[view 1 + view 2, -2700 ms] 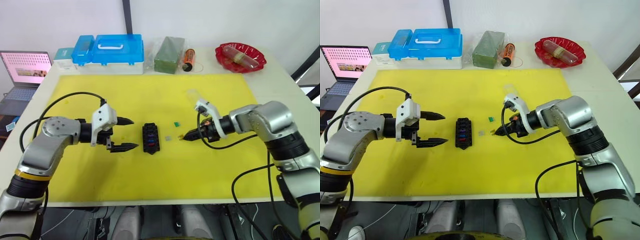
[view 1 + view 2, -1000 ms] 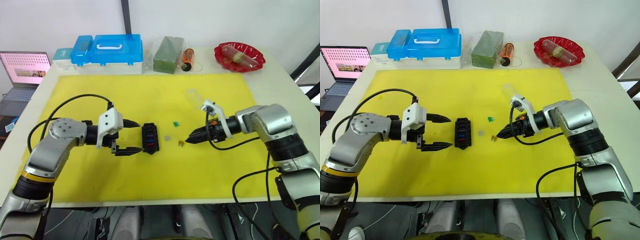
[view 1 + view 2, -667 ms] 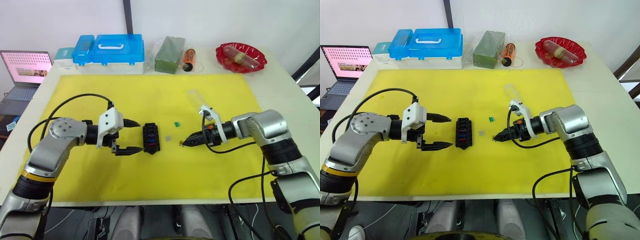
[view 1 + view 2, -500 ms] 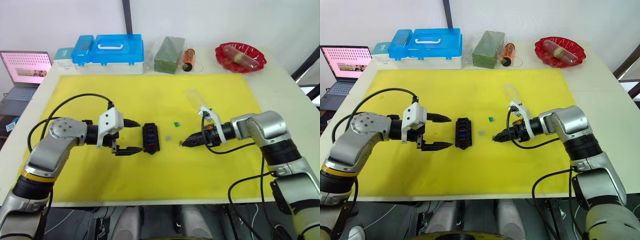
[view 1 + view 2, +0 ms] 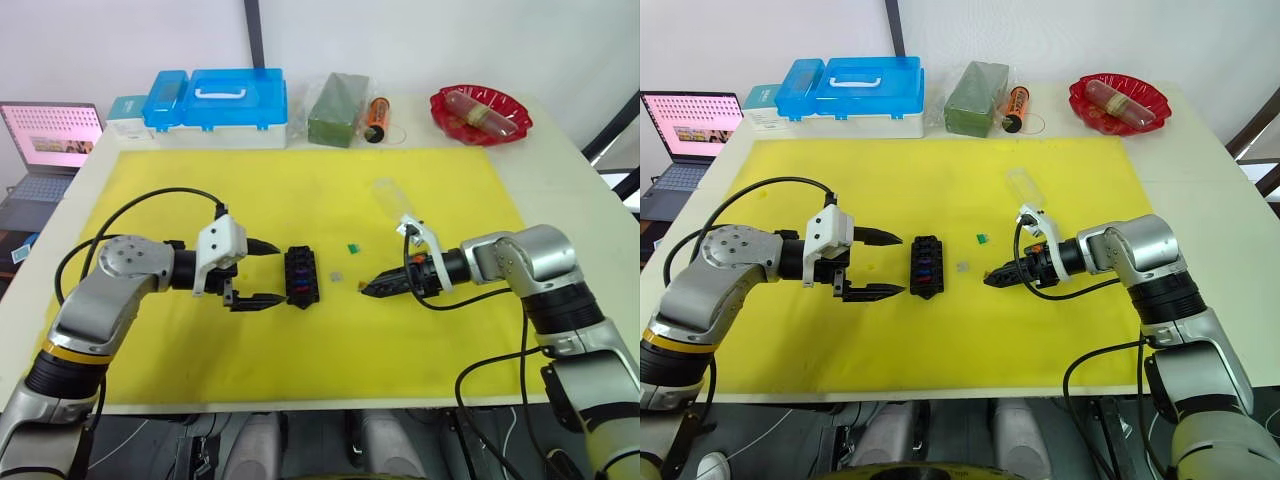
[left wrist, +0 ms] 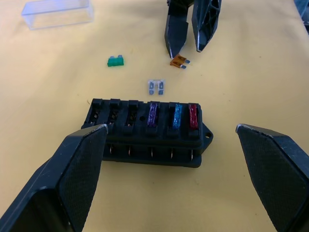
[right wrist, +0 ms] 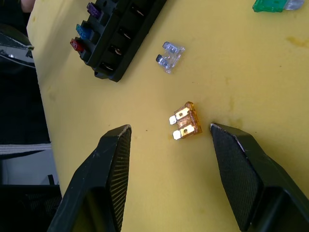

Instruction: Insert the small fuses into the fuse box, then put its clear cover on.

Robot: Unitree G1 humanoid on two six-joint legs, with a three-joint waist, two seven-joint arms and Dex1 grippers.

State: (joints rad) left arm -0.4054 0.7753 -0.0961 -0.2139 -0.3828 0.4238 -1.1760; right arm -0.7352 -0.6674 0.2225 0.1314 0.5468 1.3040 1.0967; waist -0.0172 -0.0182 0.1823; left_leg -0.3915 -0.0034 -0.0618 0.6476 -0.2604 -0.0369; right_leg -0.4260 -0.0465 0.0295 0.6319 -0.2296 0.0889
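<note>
Fuse box: black, on the yellow mat; purple, blue and red fuses seated, three slots vacant.
Loose fuses: grey fuse just beside the fuse box; orange fuse and green fuse beyond it.
Clear cover: well beyond the fuse box.
Left pincer: released, fingers open beside one long side of the fuse box.
Right pincer: released, fingers straddling the orange fuse, not touching.

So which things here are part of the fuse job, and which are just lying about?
Job: fuse box holding purple, blue and red fuses; loose orange fuse, grey fuse, green fuse; clear cover.

Lying about: blue case, green block in bag, red dish, laptop.
</note>
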